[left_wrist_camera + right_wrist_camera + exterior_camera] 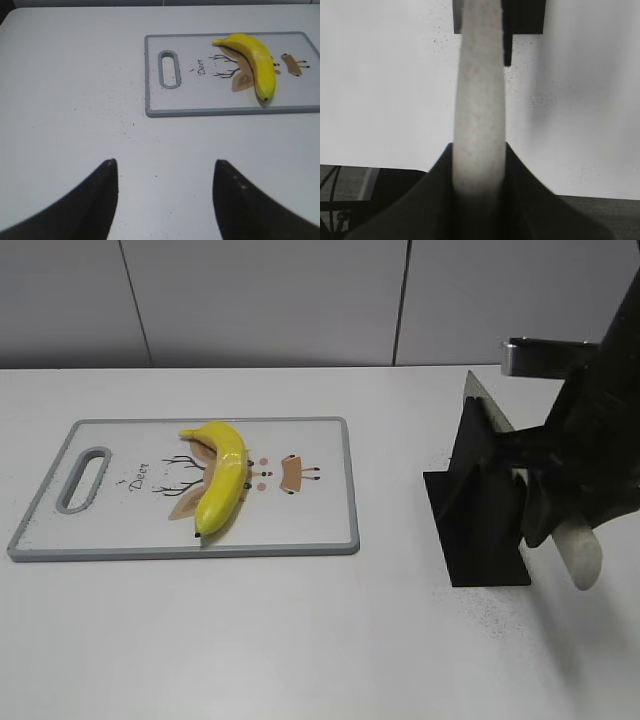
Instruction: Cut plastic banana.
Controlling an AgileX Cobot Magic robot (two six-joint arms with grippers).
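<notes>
Centrally on a white desk (300,640), a yellow banana (222,476) lies on a grey-rimmed board (330,540). At 3 o'clock, the right fingers (480,170) are clenched on a pale knife handle (479,115) by a black stand (480,530). Left fingers (100,200) are released, parted above bare desk.

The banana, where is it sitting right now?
In the exterior view the banana lies on the left side of the table, on the grey-rimmed cutting board, over its deer drawing and well left of the black knife stand.

Exterior slanting down from front, wrist views close, forward-facing
</notes>
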